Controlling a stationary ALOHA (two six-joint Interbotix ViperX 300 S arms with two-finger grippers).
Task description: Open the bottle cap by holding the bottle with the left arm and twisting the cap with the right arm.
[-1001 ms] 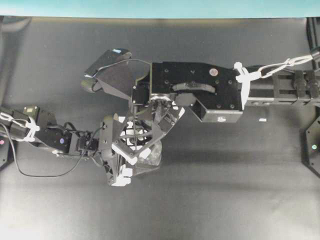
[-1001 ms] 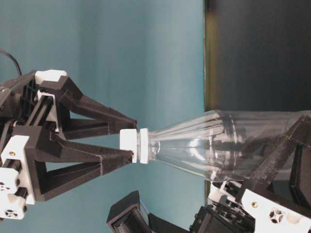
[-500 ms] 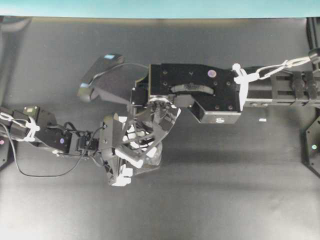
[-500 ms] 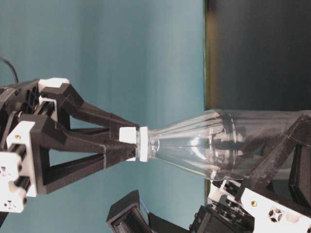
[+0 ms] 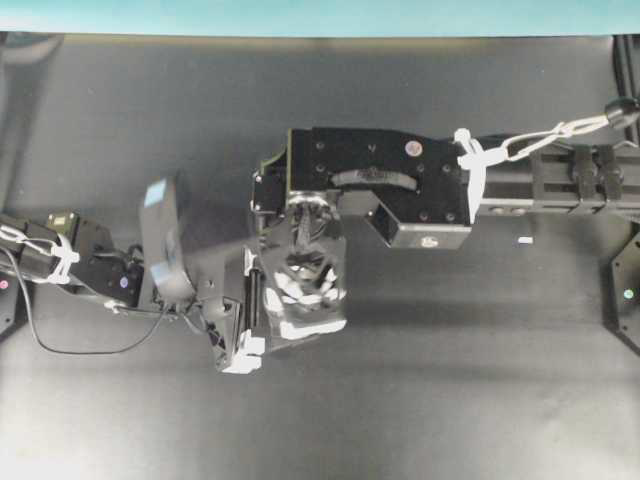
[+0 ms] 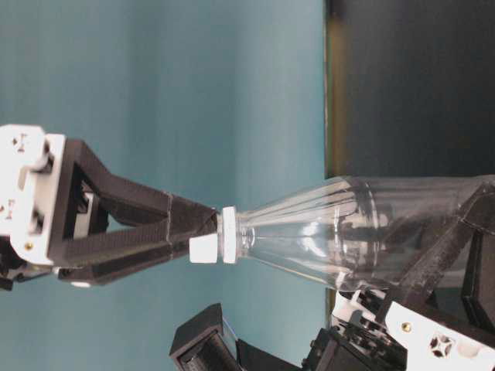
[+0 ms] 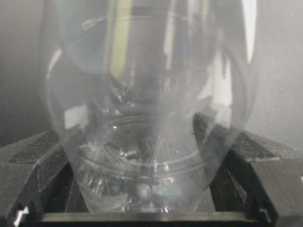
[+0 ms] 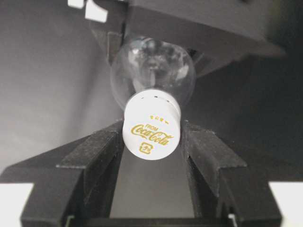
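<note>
The small clear plastic bottle (image 6: pixel 348 232) stands on the dark surface (image 5: pixel 450 380), gripped low by the left tool (image 7: pixel 151 189) for steadiness; the right tool (image 8: pixel 151 142) clamps its white round cap (image 8: pixel 151 127) for twisting.

**Right pincer closes on the cap and rolls**

A second ago the right pincer (image 8: pixel 151 142) stood spread around the bottle cap (image 6: pixel 204 248). Its fingers (image 8: pixel 97 156) have since drawn in against the cap's sides. The wrist has also rolled: seen from above, the pincer frame has turned over the cap, and the wrist camera (image 5: pixel 160 240) has swung from beyond it to its left.
</note>
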